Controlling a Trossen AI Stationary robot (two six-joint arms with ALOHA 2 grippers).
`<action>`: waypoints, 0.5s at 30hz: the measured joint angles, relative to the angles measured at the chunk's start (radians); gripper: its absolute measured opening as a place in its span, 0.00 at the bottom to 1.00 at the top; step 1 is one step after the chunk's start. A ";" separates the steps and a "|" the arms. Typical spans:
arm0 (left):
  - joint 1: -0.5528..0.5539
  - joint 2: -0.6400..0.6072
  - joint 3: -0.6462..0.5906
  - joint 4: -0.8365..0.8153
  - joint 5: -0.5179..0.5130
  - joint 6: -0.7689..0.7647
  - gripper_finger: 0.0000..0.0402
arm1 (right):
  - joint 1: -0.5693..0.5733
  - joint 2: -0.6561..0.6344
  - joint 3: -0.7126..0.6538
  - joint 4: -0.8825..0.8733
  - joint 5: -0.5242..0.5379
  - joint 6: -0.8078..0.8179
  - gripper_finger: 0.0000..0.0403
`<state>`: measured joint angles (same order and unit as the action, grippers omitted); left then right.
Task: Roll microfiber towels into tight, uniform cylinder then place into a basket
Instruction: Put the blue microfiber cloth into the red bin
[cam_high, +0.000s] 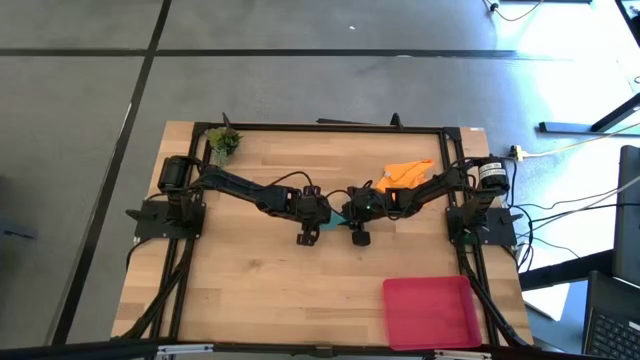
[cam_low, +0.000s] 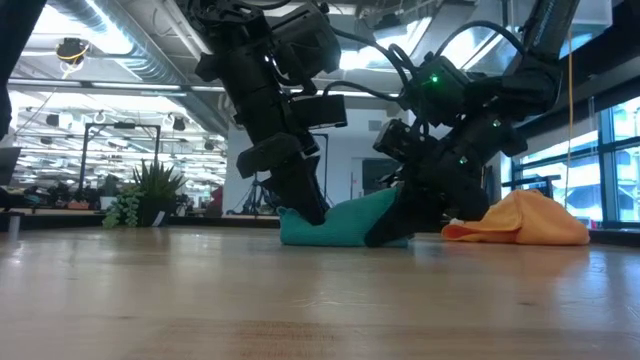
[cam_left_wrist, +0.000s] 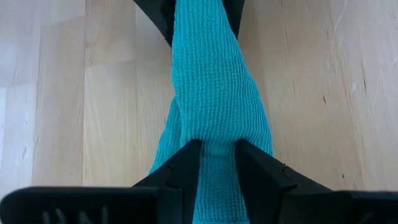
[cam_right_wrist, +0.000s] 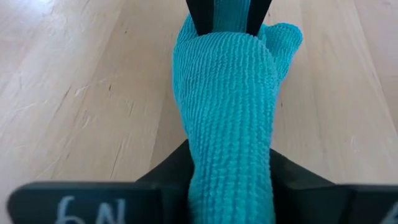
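The teal towel (cam_high: 331, 224) lies bunched into a short roll at the table's middle, between my two grippers. It shows in the low view (cam_low: 345, 224) resting on the wood. My left gripper (cam_left_wrist: 216, 155) is shut on one end of it and my right gripper (cam_right_wrist: 229, 163) is part open around the other end. The orange towel (cam_high: 408, 172) lies crumpled at the far right, and shows in the low view (cam_low: 525, 222) too. The red-pink basket (cam_high: 430, 312) stands at the near right. My left gripper pinches the teal roll's left end (cam_left_wrist: 217, 134) between its two fingers, slanting down from the left along the roll. That end lies on the table (cam_low: 300, 228). My right gripper has the roll's right end (cam_right_wrist: 230, 140) between its two fingers, slanting down from the right along the roll. This end is close to the table too.
A small green plant sprig (cam_high: 223, 141) stands at the far left corner. Black frame rails (cam_high: 330, 126) run along the table's far and side edges. Bare wood (cam_high: 260, 290) lies toward the near left.
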<state>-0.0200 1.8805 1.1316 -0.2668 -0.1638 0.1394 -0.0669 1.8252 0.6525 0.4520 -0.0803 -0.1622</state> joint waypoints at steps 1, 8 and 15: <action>0.000 0.000 0.000 0.000 0.000 0.000 0.24 | 0.000 0.000 0.000 0.000 0.000 0.000 0.23; 0.000 0.000 0.000 0.000 0.000 -0.027 0.24 | 0.000 0.000 0.000 0.001 0.000 -0.002 0.18; -0.001 0.000 0.000 0.000 0.000 -0.040 0.24 | 0.000 0.000 0.000 0.001 0.000 -0.003 0.18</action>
<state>-0.0208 1.8805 1.1316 -0.2668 -0.1635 0.0994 -0.0673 1.8255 0.6525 0.4526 -0.0802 -0.1654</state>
